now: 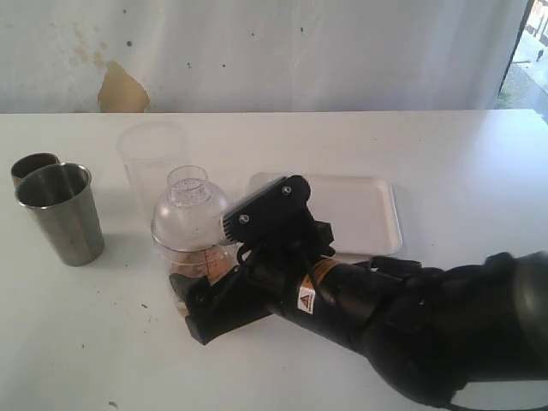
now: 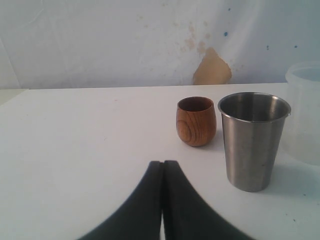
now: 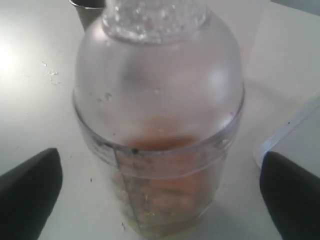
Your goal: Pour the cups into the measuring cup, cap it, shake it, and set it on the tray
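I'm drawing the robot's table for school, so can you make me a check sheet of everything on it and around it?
Surface: white table, a few dark specks.
Job's things: measuring cup upright beside the tray, clear domed cap on, orange-brown liquid inside; steel cup and wooden cup upright at the left; the tray's visible part is bare.
Clutter: frosted plastic cup behind the measuring cup.
Grippers: right pincer open, one finger on each side of the measuring cup, not touching it; left pincer shut, holding nothing.
Cables: nothing seen.
Surroundings: white wall with a tan peeled patch; window at the far right.
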Robot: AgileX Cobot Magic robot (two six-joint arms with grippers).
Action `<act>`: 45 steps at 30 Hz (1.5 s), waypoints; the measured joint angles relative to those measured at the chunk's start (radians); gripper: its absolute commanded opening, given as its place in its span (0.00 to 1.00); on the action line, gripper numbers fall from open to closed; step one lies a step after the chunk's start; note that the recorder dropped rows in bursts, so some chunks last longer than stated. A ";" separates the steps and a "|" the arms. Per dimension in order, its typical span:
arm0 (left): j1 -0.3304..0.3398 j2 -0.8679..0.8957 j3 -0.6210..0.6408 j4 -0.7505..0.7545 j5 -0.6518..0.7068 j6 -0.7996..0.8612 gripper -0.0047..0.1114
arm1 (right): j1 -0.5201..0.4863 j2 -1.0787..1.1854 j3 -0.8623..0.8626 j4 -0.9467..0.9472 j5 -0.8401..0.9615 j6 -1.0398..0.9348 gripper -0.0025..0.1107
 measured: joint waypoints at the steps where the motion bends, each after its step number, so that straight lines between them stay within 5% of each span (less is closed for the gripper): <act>1: 0.000 0.000 0.000 0.000 0.000 0.000 0.04 | 0.000 0.027 0.001 0.000 -0.036 0.000 0.95; 7: 0.000 0.000 0.000 0.000 0.000 0.000 0.04 | 0.000 0.137 -0.008 0.000 -0.208 -0.024 0.95; 24: 0.000 0.000 0.000 0.000 0.000 0.000 0.04 | 0.000 0.325 -0.193 0.000 -0.243 -0.029 0.94; 27: 0.000 0.000 0.000 0.000 0.000 0.000 0.04 | 0.000 0.325 -0.200 0.000 -0.245 -0.029 0.77; 31: 0.000 0.000 0.000 0.000 0.000 0.000 0.04 | 0.000 0.327 -0.204 0.000 -0.242 -0.030 0.21; 33: 0.000 0.000 0.000 0.000 0.000 0.000 0.04 | 0.000 0.327 -0.204 0.000 -0.237 -0.030 0.03; 45: 0.000 0.000 0.000 0.000 0.000 0.000 0.04 | 0.000 0.238 -0.189 -0.009 -0.145 -0.044 0.02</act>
